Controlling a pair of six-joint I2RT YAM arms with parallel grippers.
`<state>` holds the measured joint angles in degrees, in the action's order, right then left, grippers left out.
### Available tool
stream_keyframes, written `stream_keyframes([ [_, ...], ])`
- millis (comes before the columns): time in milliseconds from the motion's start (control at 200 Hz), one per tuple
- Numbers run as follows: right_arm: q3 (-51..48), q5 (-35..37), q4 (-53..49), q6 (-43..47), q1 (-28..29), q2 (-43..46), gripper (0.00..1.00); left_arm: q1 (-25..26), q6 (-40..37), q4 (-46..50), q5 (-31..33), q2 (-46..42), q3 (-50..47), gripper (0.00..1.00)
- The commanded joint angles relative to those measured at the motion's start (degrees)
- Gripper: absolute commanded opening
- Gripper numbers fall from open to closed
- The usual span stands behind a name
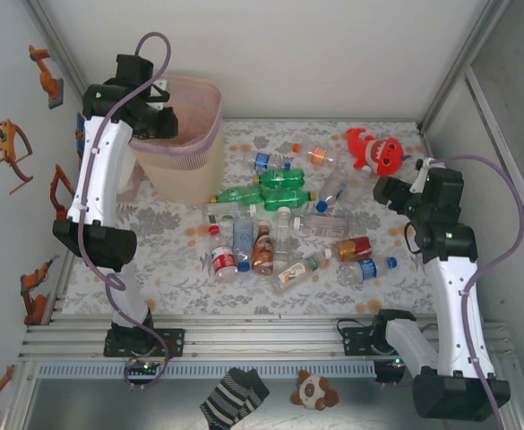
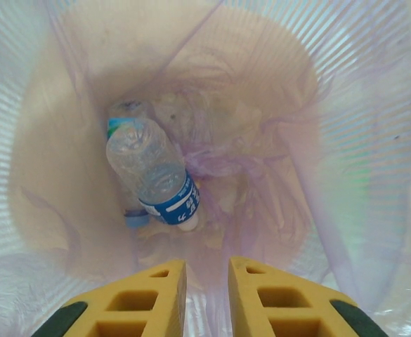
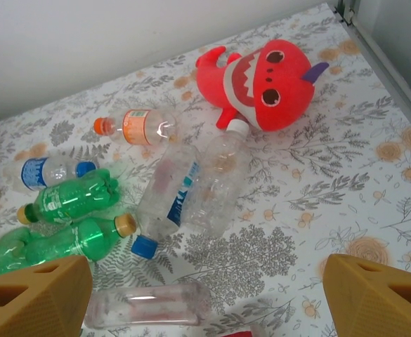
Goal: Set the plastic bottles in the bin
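Yellow left fingers point(image 2: 149, 302) sit at 6 o'clock in the left wrist view, pulled nearly together with just a slim gap and nothing between them, pointing down into the bin.

Biggest first: the flowery surface point(image 1: 181, 278), with the pink bin point(image 1: 190, 157) at about 10 o'clock on it and the left arm hanging over its mouth. The red plush toy point(image 1: 376, 150) is at 1 o'clock, not our problem. Then the bottles point(image 1: 275, 195), a dozen or so scattered around the middle, plus a clear blue-labelled bottle point(image 2: 152, 172) lying on the bin's bottom, a bit toward 9 o'clock. The right fingers point(image 3: 36, 295) are spread wide and empty, hovering over two clear bottles point(image 3: 216, 179) at 7 o'clock from the toy.

My take: the left side's drop looks done, so lift straight up to avoid snagging the thin liner point(image 2: 296, 203) or the rim before swinging back. For the right, come down square across the belly of one clear bottle, not both, and stay off the toy. These look round and light and will probably roll if nudged, so close slow and centred.
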<state>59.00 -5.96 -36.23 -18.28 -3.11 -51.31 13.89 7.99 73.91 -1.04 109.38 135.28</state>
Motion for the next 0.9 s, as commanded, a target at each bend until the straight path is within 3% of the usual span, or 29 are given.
stream_keyframes([
  [0,0.1,0.3,-2.8,-0.4,0.4,-1.6,0.84,0.2,-0.9,-1.6,-1.6,-2.9,0.8,0.22],
  [315,-2.0,-1.8,-6.9,-5.3,0.4,-5.4,0.82,0.8,0.4,-13.0,-7.1,-15.7,-14.9,0.25],
  [601,-4.0,-2.0,-16.4,-26.3,0.4,-5.8,0.84,1.0,3.8,-30.8,-11.0,-32.8,-39.2,0.32],
  [721,-5.9,1.9,-23.8,-38.5,0.4,-5.2,0.83,1.0,5.3,-34.4,-11.6,-37.2,-45.4,0.35],
  [896,-11.9,-2.6,-25.9,-47.1,0.4,-5.6,0.8,1.1,6.7,-35.5,-12.1,-41.0,-51.1,0.37],
])
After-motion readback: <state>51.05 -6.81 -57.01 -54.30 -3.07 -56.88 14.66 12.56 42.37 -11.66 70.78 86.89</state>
